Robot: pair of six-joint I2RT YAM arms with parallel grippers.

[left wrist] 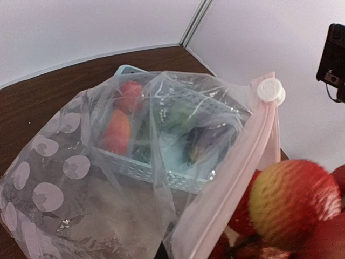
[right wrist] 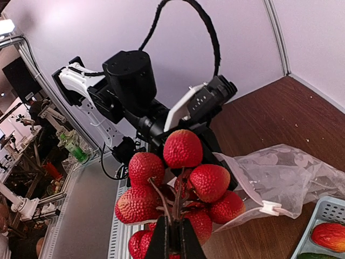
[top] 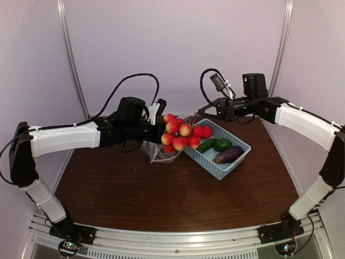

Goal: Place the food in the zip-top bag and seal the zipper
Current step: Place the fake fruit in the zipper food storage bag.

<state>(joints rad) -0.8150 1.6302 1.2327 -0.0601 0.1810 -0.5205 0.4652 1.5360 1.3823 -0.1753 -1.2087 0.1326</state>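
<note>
My right gripper (right wrist: 172, 243) is shut on the stem of a bunch of red lychees (right wrist: 180, 186) and holds it in the air by the bag's mouth; in the top view the gripper (top: 198, 115) is above the bunch (top: 178, 134). My left gripper (top: 157, 129) is shut on the mouth edge of the clear spotted zip-top bag (top: 156, 152), which hangs to the table. In the left wrist view the bag (left wrist: 81, 183) fills about half the frame, with its pale zipper (left wrist: 237, 172) and white slider (left wrist: 270, 90); my left fingers are hidden. A cucumber (top: 206, 144), pepper (top: 222, 144) and eggplant (top: 229, 155) lie in the basket.
The light blue slotted basket (top: 215, 168) stands right of the bag on the brown table and also holds two red fruits (top: 202, 131). Its corner shows in the right wrist view (right wrist: 329, 208). Walls close the table at the back and sides.
</note>
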